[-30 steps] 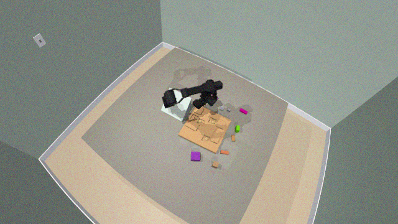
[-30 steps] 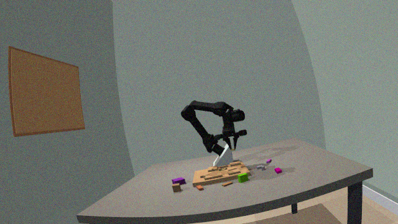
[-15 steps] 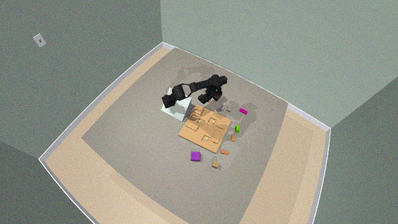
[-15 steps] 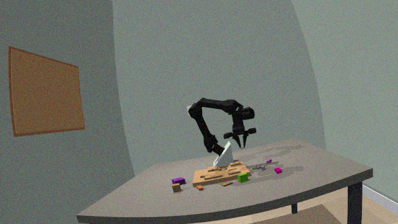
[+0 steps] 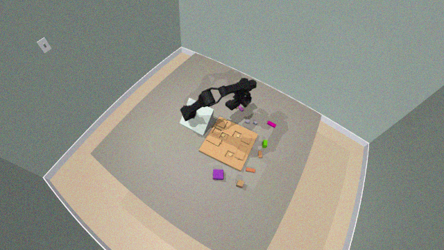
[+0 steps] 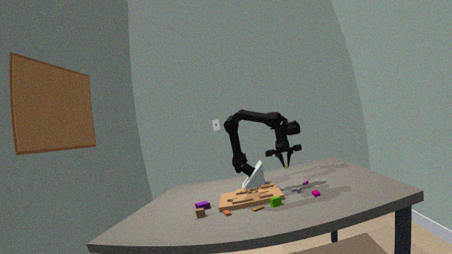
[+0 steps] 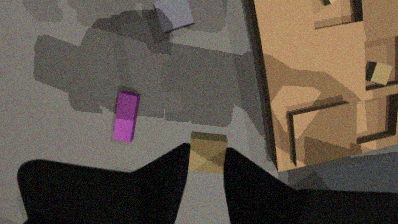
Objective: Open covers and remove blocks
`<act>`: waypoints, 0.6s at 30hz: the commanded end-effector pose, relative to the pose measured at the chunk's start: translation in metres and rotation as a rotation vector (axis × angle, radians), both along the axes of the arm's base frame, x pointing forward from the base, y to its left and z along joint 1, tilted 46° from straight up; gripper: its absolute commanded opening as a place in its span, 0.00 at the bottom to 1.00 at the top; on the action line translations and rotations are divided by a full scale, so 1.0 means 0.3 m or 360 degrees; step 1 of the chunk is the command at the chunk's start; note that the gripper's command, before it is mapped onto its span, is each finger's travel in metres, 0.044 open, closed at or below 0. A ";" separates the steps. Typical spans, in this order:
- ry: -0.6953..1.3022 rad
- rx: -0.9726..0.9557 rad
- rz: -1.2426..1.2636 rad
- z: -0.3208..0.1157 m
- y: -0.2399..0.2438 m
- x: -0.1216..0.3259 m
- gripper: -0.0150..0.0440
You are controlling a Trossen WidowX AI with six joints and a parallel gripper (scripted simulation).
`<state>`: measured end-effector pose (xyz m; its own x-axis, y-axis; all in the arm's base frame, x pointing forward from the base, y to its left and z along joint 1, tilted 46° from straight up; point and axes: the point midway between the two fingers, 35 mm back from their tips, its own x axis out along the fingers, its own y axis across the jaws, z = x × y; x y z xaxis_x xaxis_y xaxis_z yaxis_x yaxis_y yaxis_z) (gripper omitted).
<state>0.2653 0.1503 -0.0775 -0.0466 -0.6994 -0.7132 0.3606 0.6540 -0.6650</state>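
Note:
My gripper point(image 6: 287, 165) point(image 7: 207, 152) is shut on a small tan block point(image 7: 208, 159), held high above the table beside the board. The wooden puzzle board point(image 5: 218, 157) point(image 6: 252, 204) point(image 7: 300, 55) has several outlined wells and covers; a pale knob point(image 7: 381, 74) shows on it. Cover positions are too small to tell fully. On the table around it lie a purple block point(image 5: 218, 174) point(image 6: 203, 205), another tan block point(image 5: 240, 183) point(image 6: 200, 213), an orange bar point(image 5: 250, 170) point(image 6: 227, 213), a brown-orange piece point(image 5: 260, 154) point(image 6: 258, 209) and a green block point(image 5: 265, 143) point(image 6: 276, 202).
A pink-violet block point(image 5: 241, 108) point(image 6: 305, 182) point(image 7: 126, 117), a magenta block point(image 5: 271, 124) point(image 6: 316, 193) and two small grey-blue pieces, one in the wrist view point(image 7: 174, 14), lie on the arm's side beyond the board. The white arm base point(image 5: 205, 126) point(image 6: 257, 178) stands against the board's corner.

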 end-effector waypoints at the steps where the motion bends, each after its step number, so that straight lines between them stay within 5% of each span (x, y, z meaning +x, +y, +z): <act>1: 0.0002 -0.0003 -0.0009 -0.038 0.019 -0.003 0.39; 18: 0.0001 -0.0001 -0.0009 -0.099 -0.033 0.003 0.39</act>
